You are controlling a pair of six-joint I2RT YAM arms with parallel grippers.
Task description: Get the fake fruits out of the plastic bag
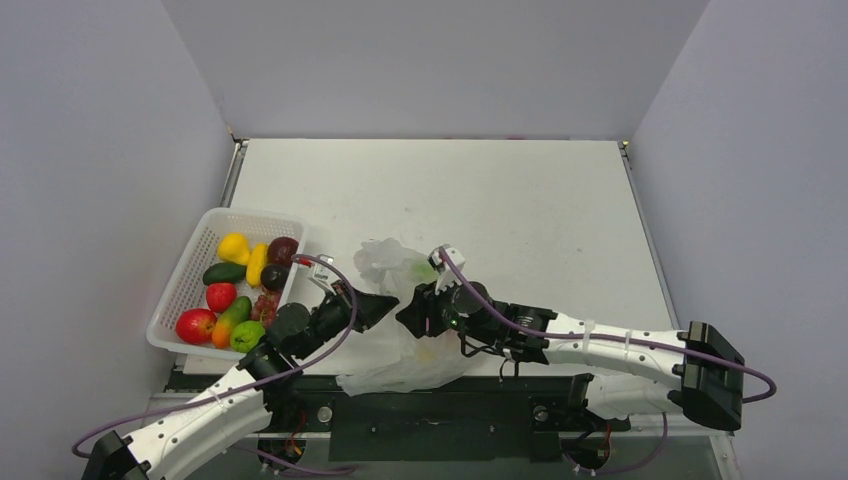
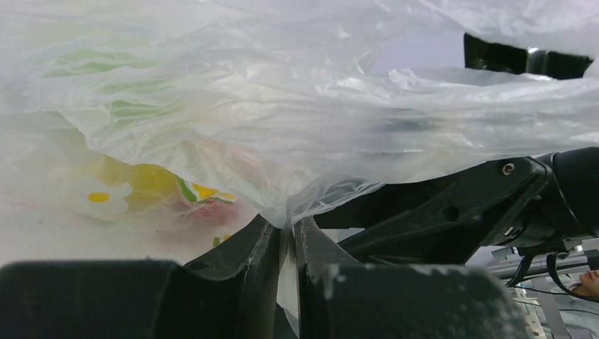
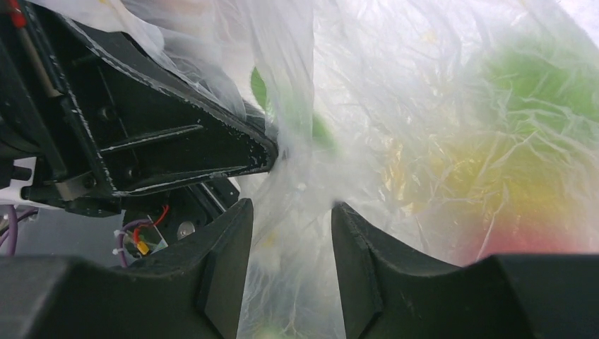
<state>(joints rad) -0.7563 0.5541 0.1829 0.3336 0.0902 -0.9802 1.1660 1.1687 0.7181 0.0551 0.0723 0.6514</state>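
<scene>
At the left of the surface, the white lattice basket holds a batch of fake fruits in yellow, red, green and dark maroon, so part of the task reads as done. Just right of the basket, the left hand has its fingers pressed together on a fold of the plastic bag. The bag lies crumpled at mid-surface towards the near edge, between the two hands. The right hand faces the left one at close range with its fingers spread; bag film lies in the gap but is not clamped. The step in hand is judged to be opening the bag to reach its contents. The next move calls for the right hand to close on an opposing layer of film while the left keeps its pinch; thin film may slip. The top view gives the layout but hides both grips. The left wrist view shows the pinch itself. Both wrist views show yellow and red patches, blurred through the film.
</scene>
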